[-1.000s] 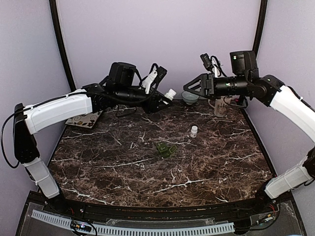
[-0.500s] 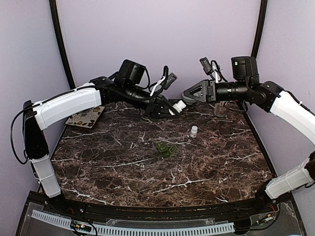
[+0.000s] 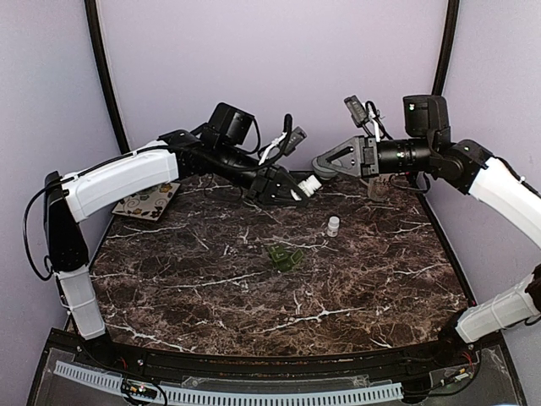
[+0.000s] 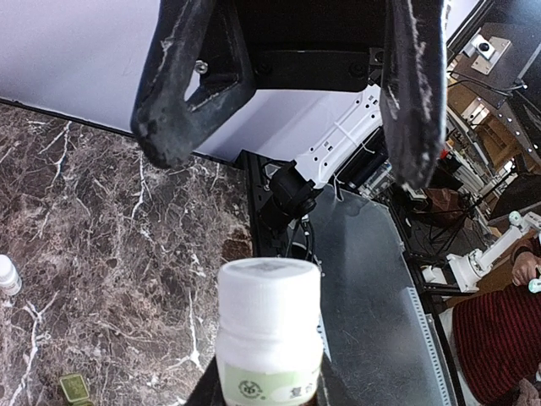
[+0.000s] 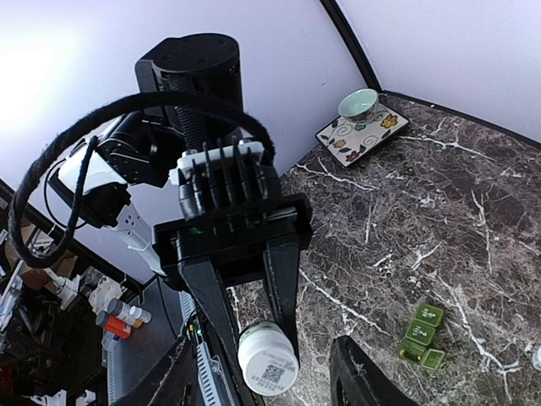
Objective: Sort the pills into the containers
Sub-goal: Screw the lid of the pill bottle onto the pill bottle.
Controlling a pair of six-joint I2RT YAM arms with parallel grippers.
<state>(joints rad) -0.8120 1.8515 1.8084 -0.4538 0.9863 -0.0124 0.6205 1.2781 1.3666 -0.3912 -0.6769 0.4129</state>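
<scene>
The left arm reaches from the near left corner across to the back middle, forearm almost level. Its left claw is pinched on a white-capped pill bottle, held clear above the surface with the cap pointing right. The right arm comes in level from the right. Its right claw is about half open and faces the cap head-on, just beyond it and not touching. Both claws hang near the back wall, with open room below them and toward the near edge. A patterned plate lies well to the left of the left claw, at the surface's left edge. A green pill organiser sits below the left claw and nearer the arm bases. A small white bottle stands upright under the right claw, apart from the organiser.
</scene>
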